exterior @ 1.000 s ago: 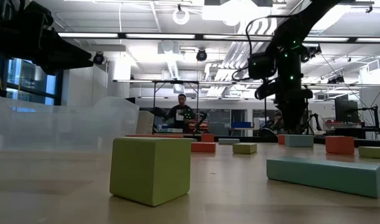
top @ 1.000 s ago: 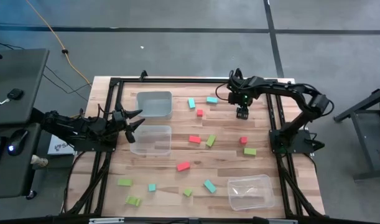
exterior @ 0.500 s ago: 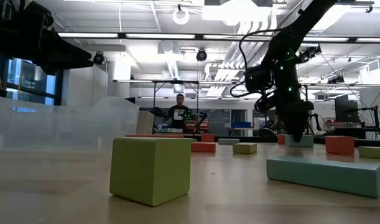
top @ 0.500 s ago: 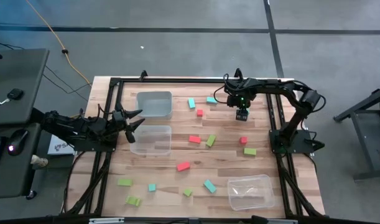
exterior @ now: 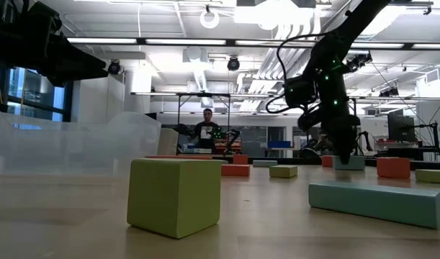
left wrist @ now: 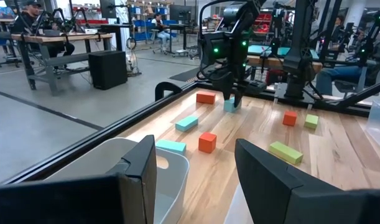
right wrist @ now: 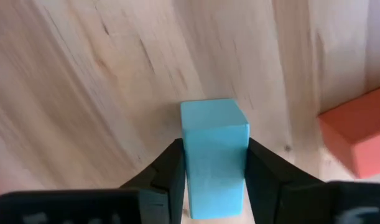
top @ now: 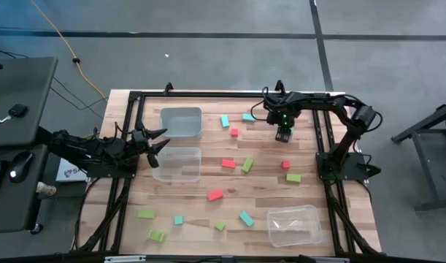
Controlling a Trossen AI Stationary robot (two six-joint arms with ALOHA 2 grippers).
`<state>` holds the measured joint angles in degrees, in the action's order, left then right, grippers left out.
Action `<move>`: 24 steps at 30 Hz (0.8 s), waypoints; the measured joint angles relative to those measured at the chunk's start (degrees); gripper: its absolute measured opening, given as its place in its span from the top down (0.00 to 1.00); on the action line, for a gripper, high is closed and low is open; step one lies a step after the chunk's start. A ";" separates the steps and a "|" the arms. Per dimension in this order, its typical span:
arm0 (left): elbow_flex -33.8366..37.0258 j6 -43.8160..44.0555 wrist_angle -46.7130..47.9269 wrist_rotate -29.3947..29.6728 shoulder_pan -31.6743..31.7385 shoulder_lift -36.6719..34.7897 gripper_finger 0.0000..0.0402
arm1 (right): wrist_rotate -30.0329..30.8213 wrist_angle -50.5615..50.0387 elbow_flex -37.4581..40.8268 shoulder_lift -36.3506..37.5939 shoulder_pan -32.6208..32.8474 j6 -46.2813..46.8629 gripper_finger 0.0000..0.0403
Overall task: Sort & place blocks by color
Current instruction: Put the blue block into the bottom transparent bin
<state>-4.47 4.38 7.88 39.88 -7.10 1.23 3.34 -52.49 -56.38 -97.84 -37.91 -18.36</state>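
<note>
— Lime green is the nearest thing in the low view: a solid lime-green cube on the wooden bench, and just beside it a long teal bar. What is behind them?

— A clear rectangular plastic tub, then more small blocks scattered toward the far edge. There the right gripper is down at the bench, near the far right corner in the high view.

— Does it hold something?

— Yes. In the right wrist view its jaws are pinching a small teal block, one finger against each side face. The block seems to rest on the wood, with a red block near it but apart.

— How will it handle, do you think?

— I judge it light, stiff and not fragile. The faces look smooth, so it could slip if the grip is shallow. Holding two flat, opposite sides near the middle is the best place.

— And the left gripper?

— It waits at the left side of the bench, beside the two tubs, jaws spread, with nothing between them.
</note>
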 joint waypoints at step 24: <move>0.02 -0.02 0.00 -0.02 -0.02 0.00 0.62 | -10.64 -13.30 -23.83 -0.10 8.30 14.52 0.74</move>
<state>-4.45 4.36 7.88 39.85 -7.11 1.23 -7.30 -65.79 -80.21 -97.94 -29.61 -3.84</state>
